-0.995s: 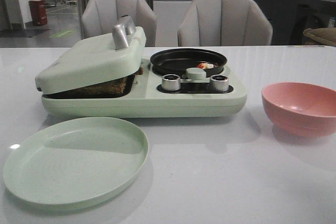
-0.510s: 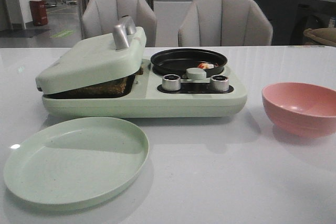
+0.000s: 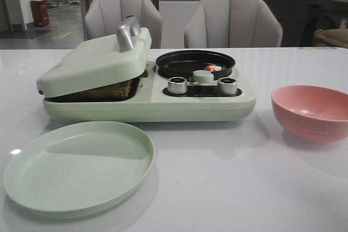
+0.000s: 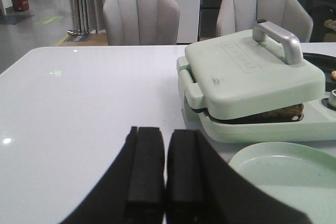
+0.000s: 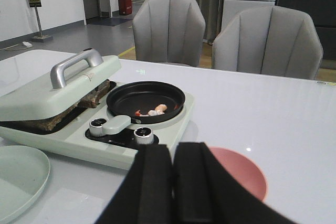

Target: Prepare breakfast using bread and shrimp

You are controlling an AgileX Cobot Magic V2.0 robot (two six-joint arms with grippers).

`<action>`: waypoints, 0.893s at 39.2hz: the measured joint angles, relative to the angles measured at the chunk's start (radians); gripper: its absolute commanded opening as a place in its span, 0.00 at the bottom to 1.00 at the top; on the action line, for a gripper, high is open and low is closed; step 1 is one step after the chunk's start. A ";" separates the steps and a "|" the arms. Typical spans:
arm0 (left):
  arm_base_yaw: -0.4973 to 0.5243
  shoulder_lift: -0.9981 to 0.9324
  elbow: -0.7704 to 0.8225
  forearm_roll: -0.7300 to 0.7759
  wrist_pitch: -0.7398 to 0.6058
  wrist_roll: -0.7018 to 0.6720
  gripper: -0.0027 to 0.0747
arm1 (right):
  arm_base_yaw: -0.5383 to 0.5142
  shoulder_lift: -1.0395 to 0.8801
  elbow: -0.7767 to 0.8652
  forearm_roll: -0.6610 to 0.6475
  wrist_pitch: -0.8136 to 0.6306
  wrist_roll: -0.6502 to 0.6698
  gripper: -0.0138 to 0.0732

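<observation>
A pale green breakfast maker (image 3: 147, 101) stands mid-table. Its lid (image 3: 98, 61) with a silver handle (image 3: 128, 32) rests ajar on browned bread (image 3: 103, 91), seen also in the left wrist view (image 4: 278, 113) and the right wrist view (image 5: 94, 95). A few small shrimp pieces (image 3: 213, 68) lie in its black round pan (image 3: 194, 61), also in the right wrist view (image 5: 155, 111). My left gripper (image 4: 164, 174) is shut and empty, left of the maker. My right gripper (image 5: 173, 177) is shut and empty above the pink bowl (image 5: 247, 174). Neither gripper shows in the front view.
An empty pale green plate (image 3: 79, 167) lies in front of the maker. A pink bowl (image 3: 311, 111) stands at the right. Two silver knobs (image 3: 177, 85) sit on the maker's front. Two grey chairs (image 3: 232, 21) stand behind the table.
</observation>
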 measured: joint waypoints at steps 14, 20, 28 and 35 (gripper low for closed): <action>0.001 -0.028 0.016 0.031 -0.107 -0.023 0.18 | 0.000 0.000 0.002 0.000 0.001 0.000 0.33; 0.001 -0.028 0.016 0.031 -0.120 -0.026 0.18 | 0.000 0.000 0.002 0.000 0.001 0.000 0.33; 0.001 -0.028 0.016 0.031 -0.121 -0.027 0.18 | 0.000 0.000 0.002 0.000 0.001 0.000 0.33; 0.001 -0.028 0.016 0.031 -0.122 -0.027 0.18 | 0.000 0.000 0.002 0.000 0.001 0.000 0.33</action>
